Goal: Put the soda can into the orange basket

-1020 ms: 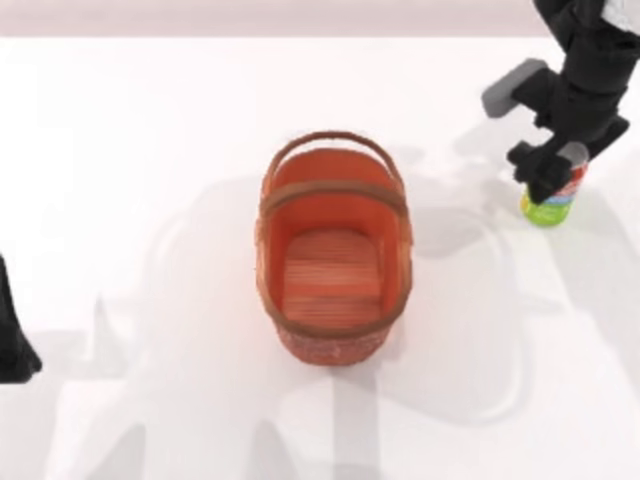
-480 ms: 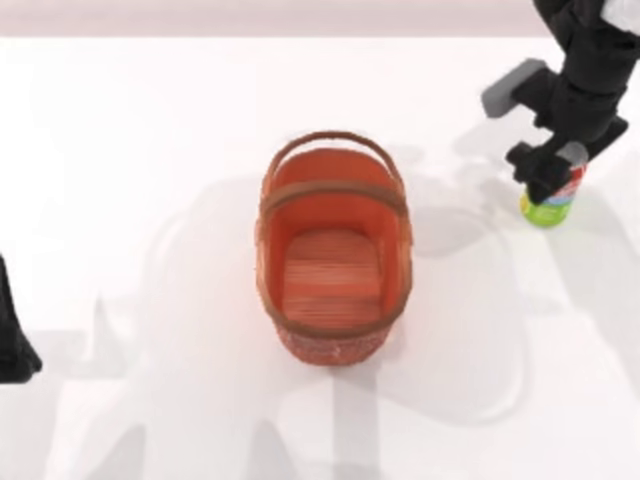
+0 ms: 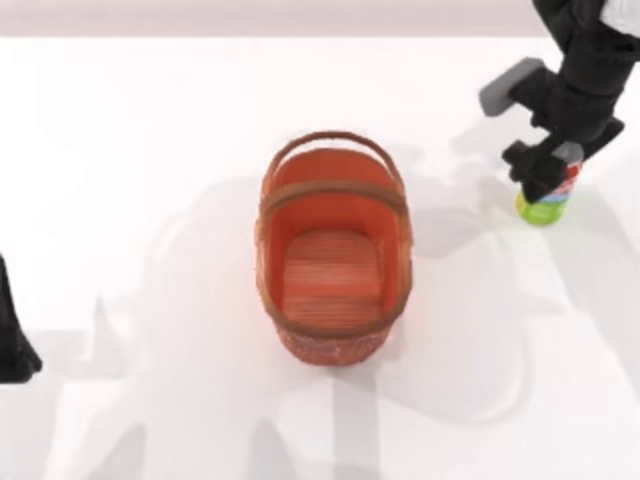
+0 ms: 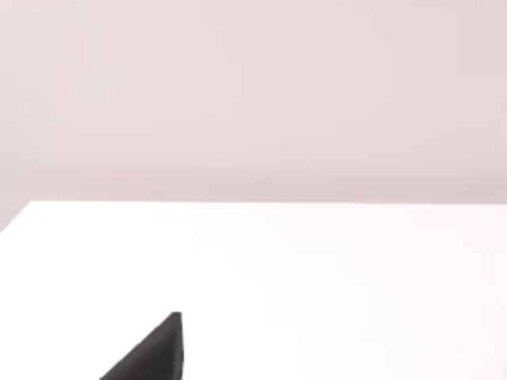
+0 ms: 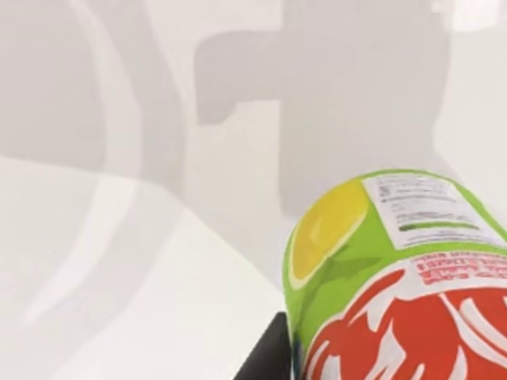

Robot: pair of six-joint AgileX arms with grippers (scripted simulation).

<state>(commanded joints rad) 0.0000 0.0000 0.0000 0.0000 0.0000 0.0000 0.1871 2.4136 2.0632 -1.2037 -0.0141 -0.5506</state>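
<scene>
The right pincer [image 3: 540, 172] is closed around the upright soda can [image 3: 545, 205] at the worktop's far right, well apart from the orange basket [image 3: 335, 335] lying to its left; the left arm is parked.

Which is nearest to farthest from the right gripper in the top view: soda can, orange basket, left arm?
1. soda can: at the right gripper, far right of the table.
2. orange basket: table centre, well to the left of the gripper.
3. left arm: parked at the left edge, farthest.
</scene>
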